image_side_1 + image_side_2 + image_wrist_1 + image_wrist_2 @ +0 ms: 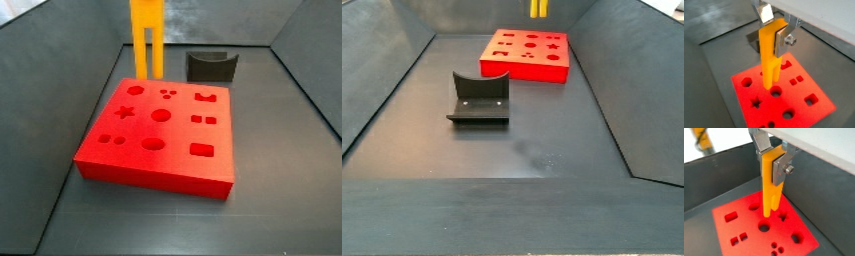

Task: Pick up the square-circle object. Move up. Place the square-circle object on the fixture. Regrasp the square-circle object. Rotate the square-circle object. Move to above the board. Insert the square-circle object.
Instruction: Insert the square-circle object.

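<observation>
My gripper [774,32] is shut on the upper end of the square-circle object [769,60], a yellow bar that hangs upright between the silver fingers in both wrist views [771,185]. Its lower end hovers well above the red board [794,92]. In a side view the bar [144,35] stands over the board's far edge [174,165]; the gripper itself is cut off there. In a side view only the bar's tip [539,8] shows above the board [543,70]. The fixture [210,66] stands empty behind the board.
The board lies on a dark grey tray floor with sloping grey walls [301,80] all around. In a side view the fixture [480,98] stands mid-floor, apart from the board. Bare floor [516,150] lies in front of it.
</observation>
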Motion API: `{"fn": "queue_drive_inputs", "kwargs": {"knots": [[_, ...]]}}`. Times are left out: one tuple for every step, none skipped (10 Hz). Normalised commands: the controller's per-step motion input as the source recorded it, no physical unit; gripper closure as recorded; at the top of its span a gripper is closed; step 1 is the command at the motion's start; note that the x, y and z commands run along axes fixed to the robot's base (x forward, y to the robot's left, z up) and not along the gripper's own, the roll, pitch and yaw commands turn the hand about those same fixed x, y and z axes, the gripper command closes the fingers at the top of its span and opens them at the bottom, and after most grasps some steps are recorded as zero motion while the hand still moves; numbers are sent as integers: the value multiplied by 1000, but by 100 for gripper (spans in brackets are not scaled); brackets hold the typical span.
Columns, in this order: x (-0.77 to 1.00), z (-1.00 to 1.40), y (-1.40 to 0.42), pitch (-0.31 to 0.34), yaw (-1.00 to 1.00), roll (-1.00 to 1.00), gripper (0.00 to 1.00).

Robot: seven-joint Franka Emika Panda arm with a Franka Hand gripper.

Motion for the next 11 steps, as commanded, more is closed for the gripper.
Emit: {"fn": "queue_drive_inputs", "kwargs": {"knots": [[-3,-111,-77,-4,-937,0,100],[-23,-117,-254,-4,-803,0,100],[-83,-166,-414,-27,-660,0,100],[-209,-134,-446,-91,-494,0,100],[-269,-191,-283,-94,-309,0,100],[-266,-300,-103,-36,-40,0,100],[-269,-349,-86,-40,0,0,100],[-309,-263,-249,-147,-143,0,100],[-303,-243,-397,-214,-226,1,100],[-234,-240,-411,-219,-206,14,100],[-194,-314,-151,-129,-49,33,100]]}}
